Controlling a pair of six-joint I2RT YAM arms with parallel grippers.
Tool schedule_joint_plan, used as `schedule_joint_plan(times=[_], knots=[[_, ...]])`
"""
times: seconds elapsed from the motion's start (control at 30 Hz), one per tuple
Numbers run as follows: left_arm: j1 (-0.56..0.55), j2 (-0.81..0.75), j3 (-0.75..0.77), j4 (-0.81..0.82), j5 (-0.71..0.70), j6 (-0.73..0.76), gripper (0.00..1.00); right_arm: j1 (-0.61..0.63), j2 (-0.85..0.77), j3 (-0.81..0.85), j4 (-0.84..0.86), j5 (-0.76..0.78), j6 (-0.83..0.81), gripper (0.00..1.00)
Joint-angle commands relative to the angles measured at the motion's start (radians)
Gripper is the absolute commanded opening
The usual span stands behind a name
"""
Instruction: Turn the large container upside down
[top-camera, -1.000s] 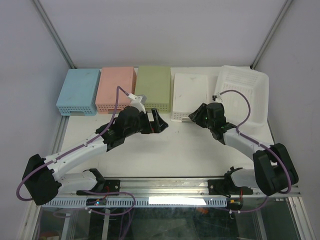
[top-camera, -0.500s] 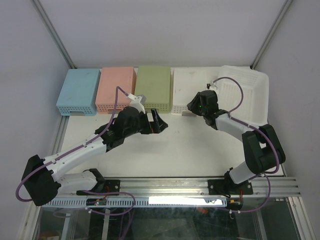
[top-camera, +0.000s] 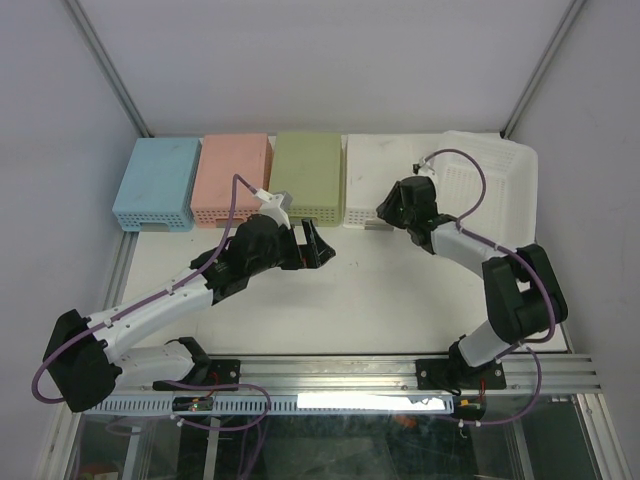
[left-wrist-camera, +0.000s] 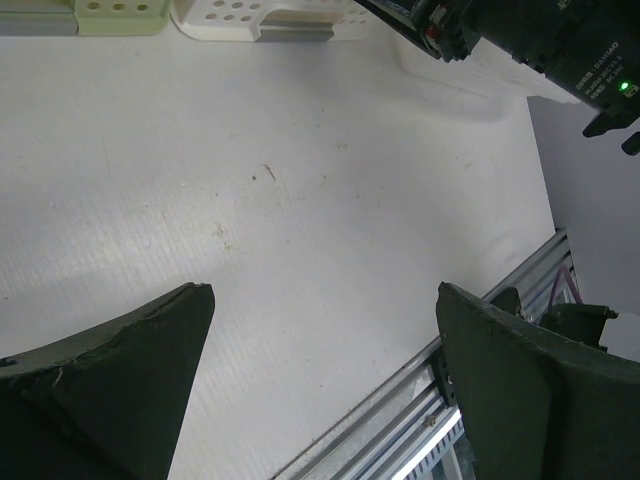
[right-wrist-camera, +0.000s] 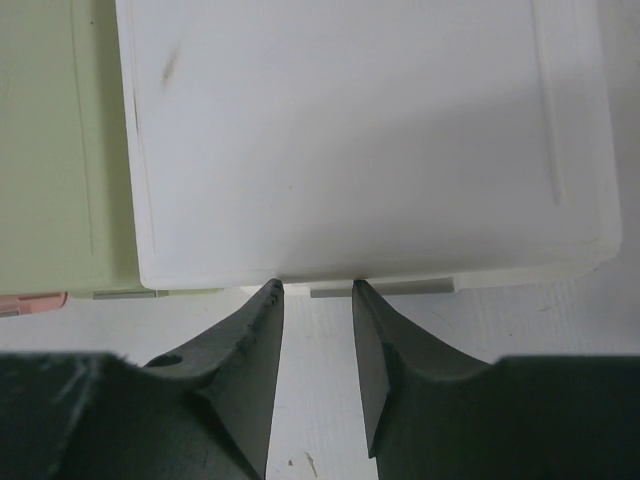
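The large container (top-camera: 500, 180) is a white perforated basket at the back right of the table, open side up. My right gripper (top-camera: 383, 213) is left of it, at the front edge of a small white upturned box (top-camera: 372, 175). In the right wrist view the gripper (right-wrist-camera: 315, 288) is narrowly open with nothing between its fingers, and its tips reach the small white box's (right-wrist-camera: 360, 140) front lip. My left gripper (top-camera: 318, 245) is wide open and empty over the bare middle of the table (left-wrist-camera: 300, 200).
A blue box (top-camera: 157, 182), a pink box (top-camera: 233, 175) and a green box (top-camera: 307, 173) stand upturned in a row along the back, left of the small white box. A metal rail (top-camera: 330, 372) runs along the near edge.
My right arm has shifted slightly back, still at the small white box's front edge. That box now sits slightly farther back. The left arm has barely moved.
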Motion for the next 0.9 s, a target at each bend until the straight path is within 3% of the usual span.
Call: schedule_joint_plan(times=[0.0, 0.17, 0.37, 0.57, 0.67, 0.87], knots=[[-0.011, -0.018, 0.009, 0.036, -0.02, 0.003, 0.99, -0.039, 0.045, 0.1, 0.007, -0.002, -0.043, 0.37], [-0.011, -0.024, 0.01, 0.036, -0.016, 0.001, 0.99, -0.053, 0.059, 0.194, -0.067, -0.048, -0.067, 0.37], [-0.011, -0.012, 0.013, 0.036, -0.019, 0.003, 0.99, -0.053, -0.128, 0.2, -0.136, -0.061, -0.132, 0.39], [-0.011, 0.017, 0.033, 0.041, -0.012, 0.01, 0.99, -0.086, -0.243, 0.246, -0.304, 0.236, -0.302, 0.53], [-0.012, 0.037, 0.037, 0.056, -0.004, 0.013, 0.99, -0.158, -0.16, 0.348, -0.439, 0.245, -0.308, 0.69], [-0.012, 0.06, 0.057, 0.058, 0.021, 0.013, 0.99, -0.216, 0.11, 0.634, -0.686, 0.142, -0.344, 0.71]])
